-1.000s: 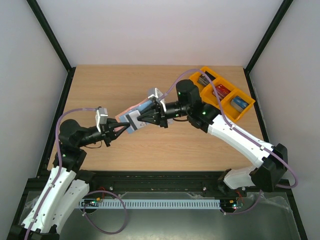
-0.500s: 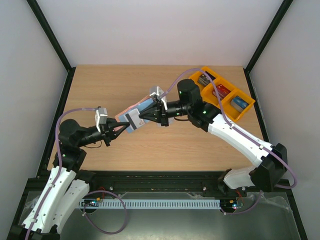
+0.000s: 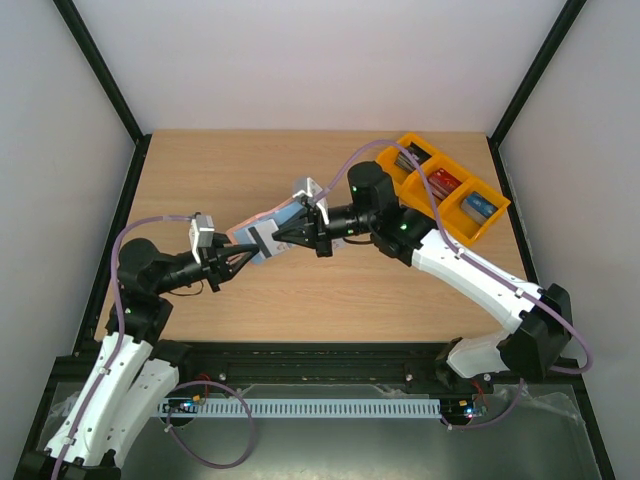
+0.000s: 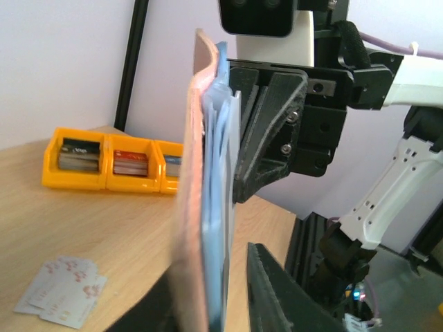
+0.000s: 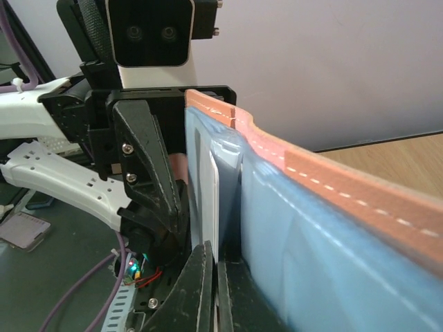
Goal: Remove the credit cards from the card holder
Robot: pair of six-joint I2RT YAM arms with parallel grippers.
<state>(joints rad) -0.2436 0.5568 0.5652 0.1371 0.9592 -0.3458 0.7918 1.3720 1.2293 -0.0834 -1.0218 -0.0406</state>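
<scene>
Mid-air over the wooden counter (image 3: 200, 180), the pinkish-tan, blue-lined folding card holder (image 4: 197, 207) stands on edge between the left fingers (image 4: 277, 297), grip uncertain; the right fingers (image 5: 197, 290) pinch a thin white credit card (image 5: 211, 200) whose long axis runs across that arm's direction.

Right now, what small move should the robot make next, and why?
Probably the right gripper should draw straight back: it is shut on the white card tucked in the card holder, whose other end sits between the left gripper fingers.
</scene>
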